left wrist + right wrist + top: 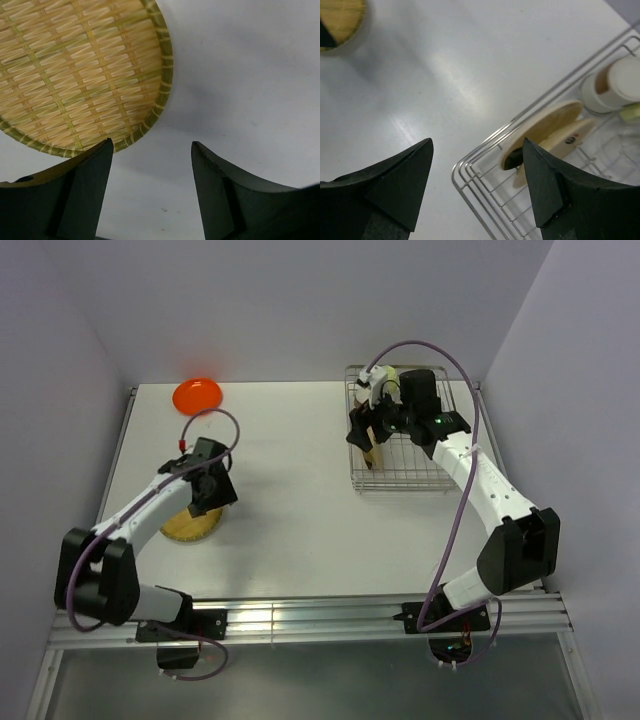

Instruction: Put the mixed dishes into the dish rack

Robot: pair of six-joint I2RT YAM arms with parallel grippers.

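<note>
A: How are the fingers of the left end effector (151, 145) set?
B: They are held apart, and only bare surface (240, 75) is seen between them. Nothing is gripped.
A: Where is the woven plate (75, 70) found from there?
B: In the upper left of the wrist view, with its rim just above the left fingertip. Whether they touch cannot be told. It is laid flat, round, woven of yellow-brown strips with a greenish bound edge.
A: And the right end effector (477, 145)?
B: Its fingers are likewise spread and empty, over a corner of the silver wire dish rack (461, 174), which is seen in the lower right of that view.
A: What is held in the rack?
B: A tan plate (540, 131) and a cream plate (561, 145) with a dark mark are stood on edge side by side between the wires. The tan one is partly hidden behind the right finger. A cream vessel (615, 85) is seen beyond them at the right edge. Whether it is a bowl or a mug cannot be told.
A: Is anything left outside?
B: An orange plate (197, 394) is seen at the upper left of the overhead view, just beyond the left arm.
</note>
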